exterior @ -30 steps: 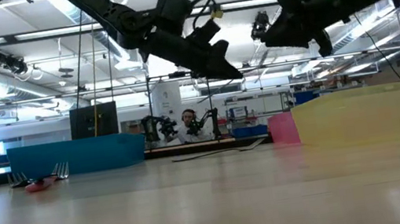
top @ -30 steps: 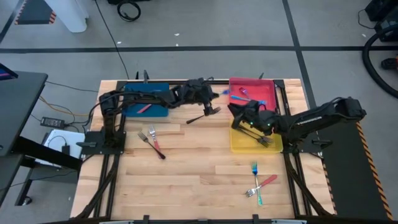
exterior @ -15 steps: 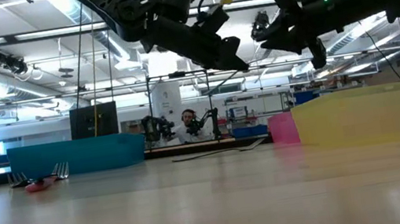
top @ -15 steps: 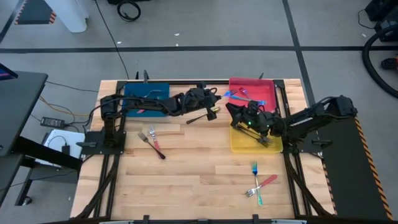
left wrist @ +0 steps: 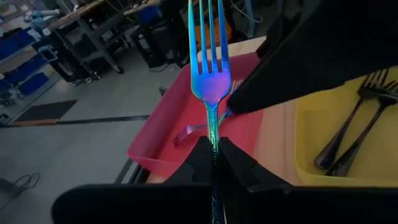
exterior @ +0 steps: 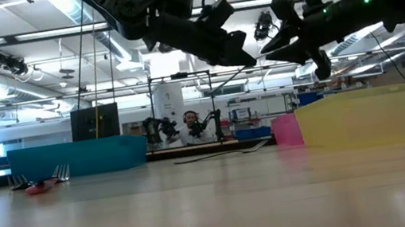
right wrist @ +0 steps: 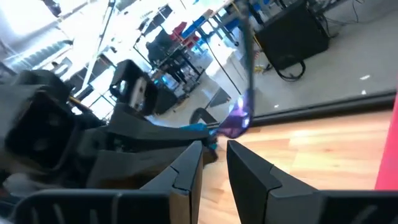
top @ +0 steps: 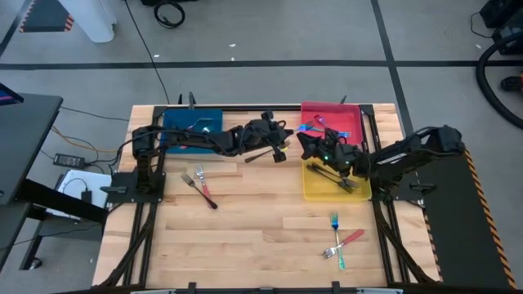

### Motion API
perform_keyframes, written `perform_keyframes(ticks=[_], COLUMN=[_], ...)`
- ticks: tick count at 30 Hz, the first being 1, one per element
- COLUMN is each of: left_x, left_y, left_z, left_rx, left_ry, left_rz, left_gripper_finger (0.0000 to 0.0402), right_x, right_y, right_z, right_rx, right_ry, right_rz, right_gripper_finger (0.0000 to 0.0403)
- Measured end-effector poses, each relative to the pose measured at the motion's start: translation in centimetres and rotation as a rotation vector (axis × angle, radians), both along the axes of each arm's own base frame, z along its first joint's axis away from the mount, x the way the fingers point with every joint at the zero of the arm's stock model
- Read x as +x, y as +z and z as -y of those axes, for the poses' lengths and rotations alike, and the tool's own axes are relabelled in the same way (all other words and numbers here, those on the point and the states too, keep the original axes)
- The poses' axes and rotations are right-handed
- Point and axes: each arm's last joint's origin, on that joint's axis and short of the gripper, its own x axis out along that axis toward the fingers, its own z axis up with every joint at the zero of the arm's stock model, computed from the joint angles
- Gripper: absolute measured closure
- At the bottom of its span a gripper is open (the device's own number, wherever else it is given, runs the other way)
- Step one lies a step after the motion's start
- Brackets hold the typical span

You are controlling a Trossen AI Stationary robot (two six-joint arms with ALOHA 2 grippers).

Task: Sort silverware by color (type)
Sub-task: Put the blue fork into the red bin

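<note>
Two claws meet mid-frame above the tabletop: left claw (left wrist: 212, 152) grips an iridescent fork (left wrist: 211, 74) by its handle, tines toward the parted right claw (right wrist: 214, 163), seemingly a handover.

Wooden table (top: 245, 237) bearing three trays: blue tray (top: 189, 124) at the far left, red tray (top: 345, 121) at the far right, yellow tray (top: 320, 193) just in front of the red one. Low view: a person (exterior: 190, 123) in the room beyond.
</note>
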Motion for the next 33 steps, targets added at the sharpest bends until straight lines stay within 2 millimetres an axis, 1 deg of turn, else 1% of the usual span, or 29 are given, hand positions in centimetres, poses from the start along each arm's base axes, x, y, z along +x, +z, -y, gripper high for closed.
perform_keyframes(ticks=[6, 13, 17, 20, 26, 33], left_x=[0.1, 0.1, 0.1, 0.1, 0.2, 0.2], left_y=[0.1, 0.1, 0.1, 0.1, 0.1, 0.1], left_z=[0.4, 0.4, 0.4, 0.4, 0.5, 0.5], left_rx=[0.006, 0.006, 0.007, 0.007, -0.001, -0.006], left_ry=[-0.012, -0.011, -0.011, -0.011, -0.035, -0.049], left_rz=[0.013, 0.014, 0.013, 0.013, 0.014, 0.008], left_gripper_finger=[0.0393, 0.0393, 0.0393, 0.0393, 0.0393, 0.0393], right_x=[0.2, 0.2, 0.3, 0.2, 0.1, 0.1], right_y=[-0.5, -0.3, -0.3, -0.3, -0.2, 0.0], right_z=[0.3, 0.4, 0.3, 0.4, 1.0, 1.5], right_rx=[0.024, 0.014, 0.009, 0.008, 0.004, -0.006], right_ry=[-0.013, -0.016, 0.010, -0.007, -0.036, -0.003], right_rz=[0.017, 0.031, 0.025, 0.025, 0.030, 0.049], right_gripper_finger=[0.0320, 0.0320, 0.0320, 0.0320, 0.0320, 0.0320])
